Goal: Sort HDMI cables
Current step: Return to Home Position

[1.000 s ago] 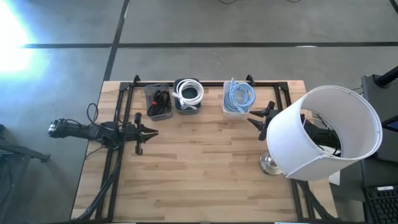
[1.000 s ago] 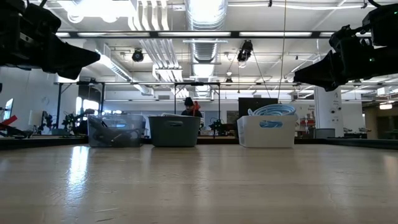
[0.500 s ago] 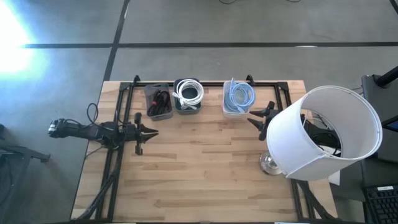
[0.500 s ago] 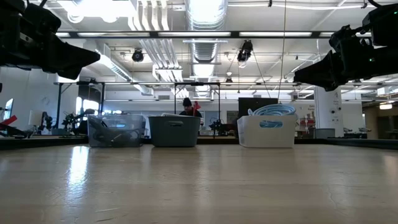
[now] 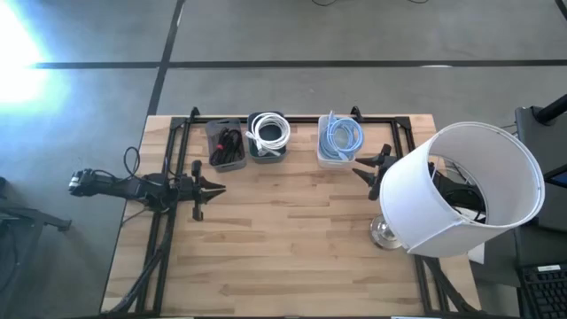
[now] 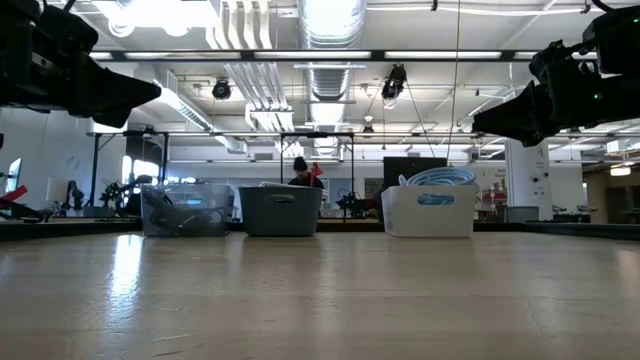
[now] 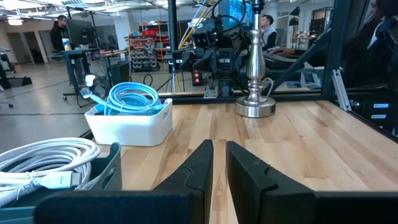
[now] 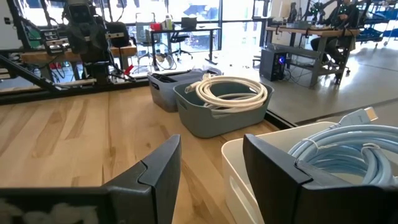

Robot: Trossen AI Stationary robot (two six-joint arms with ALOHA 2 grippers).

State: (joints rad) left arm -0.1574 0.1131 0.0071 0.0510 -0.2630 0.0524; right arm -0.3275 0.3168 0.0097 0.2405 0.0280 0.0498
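The left gripper (image 5: 218,188) hovers empty with fingers nearly together near the table's (image 5: 292,257) left edge; the right gripper (image 5: 358,168) hangs parted and empty beside the white bin (image 5: 340,155). At the far edge, light blue cables (image 5: 342,136) fill that bin, white cables (image 5: 269,133) the grey-blue bin (image 5: 267,156), black cables (image 5: 229,144) the clear bin (image 5: 213,133).

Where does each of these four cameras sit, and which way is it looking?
High: overhead, straight down on table; both arms.
Low: tabletop height, facing three bins; arms overhead.
Left wrist: behind left claw, nearly closed, toward lamp base.
Right wrist: behind open right claw, toward white cables.
Shared: blue cables show in both wrist views.
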